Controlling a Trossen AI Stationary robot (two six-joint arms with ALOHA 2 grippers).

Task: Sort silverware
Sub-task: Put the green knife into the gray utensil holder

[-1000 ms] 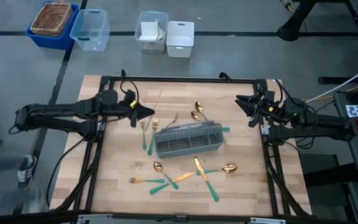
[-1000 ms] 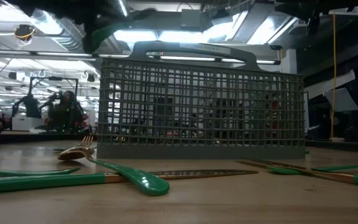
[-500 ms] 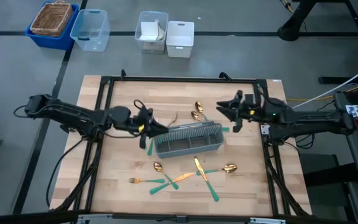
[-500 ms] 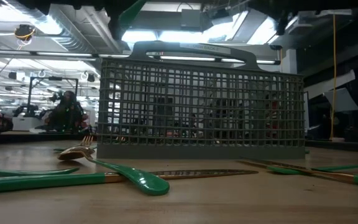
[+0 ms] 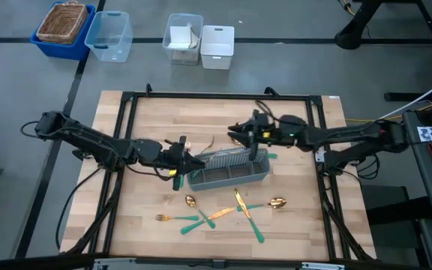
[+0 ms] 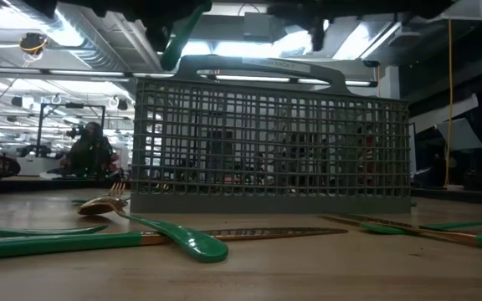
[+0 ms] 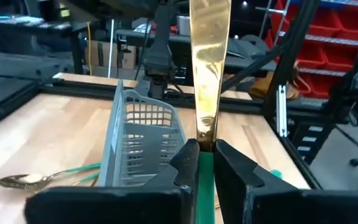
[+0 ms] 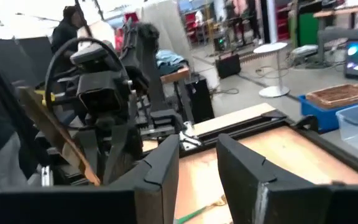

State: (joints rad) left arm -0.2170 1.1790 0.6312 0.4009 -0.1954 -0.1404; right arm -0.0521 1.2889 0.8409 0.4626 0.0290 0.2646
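High view: the left hand [image 5: 178, 159] sits just off the left end of the grey mesh caddy [image 5: 227, 166], which stands near the middle of the wooden surface [image 5: 148, 202]. From the left wrist view, its fingers [image 7: 188, 163] are clamped on the teal handle of a gold knife [image 7: 209, 68], whose blade stands upright in front of the camera, with the caddy close beside it. The low view shows the green handle tilted above the caddy's left top corner.

The right hand [image 5: 240, 133] reaches in over the far edge of the caddy, near two gold spoons [image 5: 238, 133] lying beyond it. In the right wrist view its fingers [image 8: 166, 163] stand narrowly apart with nothing between them.

More silverware lies loose on the near side of the caddy: a fork [image 5: 172, 218] at the left, a spoon [image 5: 191, 201], two knives and another spoon [image 5: 276, 202] to the right. One teal handle [image 5: 271, 157] pokes out past the caddy's right end
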